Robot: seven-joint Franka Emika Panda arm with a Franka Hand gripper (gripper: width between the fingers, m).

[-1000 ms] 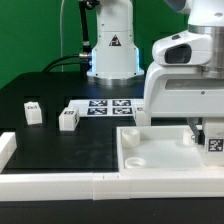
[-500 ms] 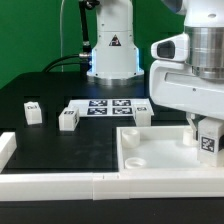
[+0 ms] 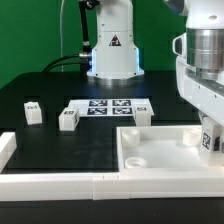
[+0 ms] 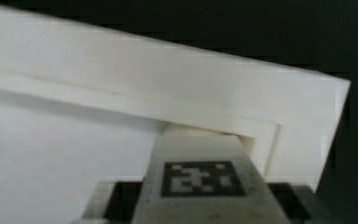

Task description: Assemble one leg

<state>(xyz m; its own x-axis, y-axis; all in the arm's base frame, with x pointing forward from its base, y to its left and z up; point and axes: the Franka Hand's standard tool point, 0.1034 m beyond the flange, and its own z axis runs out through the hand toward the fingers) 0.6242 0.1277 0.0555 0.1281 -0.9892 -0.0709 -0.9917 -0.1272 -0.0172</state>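
Observation:
My gripper is shut on a white leg with a square marker tag and holds it upright over the large white panel's corner on the exterior view's right. In the wrist view the leg stands between my dark fingers, its far end in the panel's raised corner. I cannot tell whether it touches the panel. Three more legs stand on the black table: one and a second on the exterior view's left, a third behind the panel.
The marker board lies on the table in front of the robot base. A white rail runs along the near table edge, with a white block at the exterior view's left.
My gripper has turned a good way with the leg, staying over the panel's right corner. The other legs have not moved.

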